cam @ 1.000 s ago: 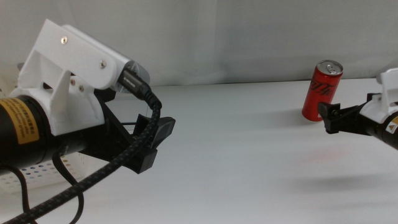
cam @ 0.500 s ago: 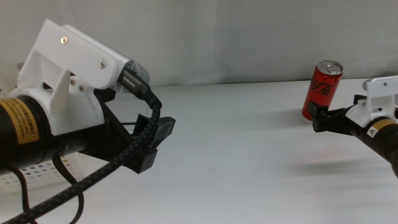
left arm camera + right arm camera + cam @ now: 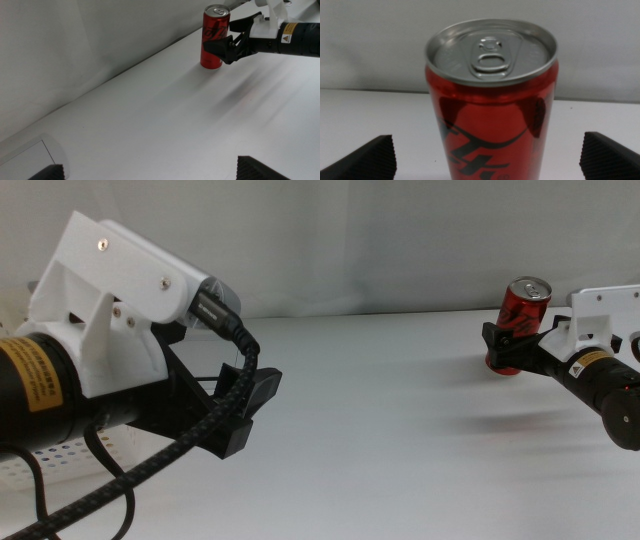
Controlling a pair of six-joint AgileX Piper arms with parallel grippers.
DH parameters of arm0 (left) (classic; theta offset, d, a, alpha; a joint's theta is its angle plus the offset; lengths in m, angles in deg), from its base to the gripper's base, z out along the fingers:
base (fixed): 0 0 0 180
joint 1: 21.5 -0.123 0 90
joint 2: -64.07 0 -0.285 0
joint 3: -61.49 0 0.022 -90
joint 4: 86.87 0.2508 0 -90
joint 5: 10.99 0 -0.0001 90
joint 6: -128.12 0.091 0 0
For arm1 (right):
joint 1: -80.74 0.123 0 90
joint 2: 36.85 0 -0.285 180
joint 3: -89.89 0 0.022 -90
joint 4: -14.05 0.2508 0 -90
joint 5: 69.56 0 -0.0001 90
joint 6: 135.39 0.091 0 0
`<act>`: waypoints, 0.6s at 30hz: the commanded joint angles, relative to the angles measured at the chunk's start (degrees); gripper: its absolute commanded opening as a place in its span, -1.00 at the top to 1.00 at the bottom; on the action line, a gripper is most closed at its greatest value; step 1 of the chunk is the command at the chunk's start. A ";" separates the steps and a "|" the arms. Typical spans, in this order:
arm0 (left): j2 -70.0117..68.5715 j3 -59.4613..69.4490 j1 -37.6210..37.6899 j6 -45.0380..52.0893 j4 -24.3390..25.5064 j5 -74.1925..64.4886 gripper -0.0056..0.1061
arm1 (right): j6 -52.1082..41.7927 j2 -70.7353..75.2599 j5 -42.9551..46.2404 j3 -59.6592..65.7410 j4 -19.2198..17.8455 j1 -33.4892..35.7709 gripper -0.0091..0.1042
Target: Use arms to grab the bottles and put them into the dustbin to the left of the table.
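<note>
White perforated dustbin [image 3: 60,460] is mostly hidden behind the left arm. Slim red can [image 3: 517,325] is seen upright at table's [image 3: 400,430] 2 o'clock, between spread right gripper [image 3: 503,348] jaws. Left gripper [image 3: 145,172] is spread, idle.

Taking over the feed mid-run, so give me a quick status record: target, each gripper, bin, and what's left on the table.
target: red can, upright on the table, far right
right gripper: open, jaws on either side of the can, not closed on it
left gripper: open, holding nothing, waiting at the left, above the table
dustbin: white perforated basket, low left, mostly hidden behind the left arm
other bottles: none visible in any view
can in bin: not yet
</note>
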 commanded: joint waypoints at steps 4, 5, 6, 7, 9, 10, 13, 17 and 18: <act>-0.03 0.23 0.32 -0.34 0.05 0.88 -0.69 | 1.19 -1.79 0.64 -1.20 -0.63 -0.08 -0.70; -0.03 0.23 0.32 -0.34 0.05 0.88 -0.69 | 1.19 -1.88 0.48 -1.46 -0.63 -0.08 -0.56; -0.03 0.23 0.32 -0.34 0.05 0.88 -0.69 | 1.19 -2.12 0.48 -1.58 -0.63 -0.08 -0.43; -0.03 0.23 0.32 -0.34 0.05 0.88 -0.69 | 1.19 -2.12 0.48 -1.66 -0.63 -0.08 -0.24; -0.03 0.23 0.32 -0.34 0.05 0.88 -0.69 | 1.30 -2.12 0.48 -1.66 -0.22 -0.08 0.23; -0.03 0.23 0.32 -0.34 0.05 0.88 -0.69 | 1.30 -2.12 0.48 -1.66 -0.22 -0.08 0.88; -0.03 0.23 0.32 -0.34 0.05 0.88 -0.69 | 1.42 -0.31 0.33 -1.66 -2.06 -0.08 0.88; -0.03 0.23 0.32 -0.34 0.05 0.88 -0.69 | 5.52 4.84 -1.82 -1.30 -7.68 0.02 0.88; -0.03 0.23 0.32 -0.34 0.05 0.88 -0.69 | 6.89 6.20 -3.14 -1.32 -9.19 0.18 0.88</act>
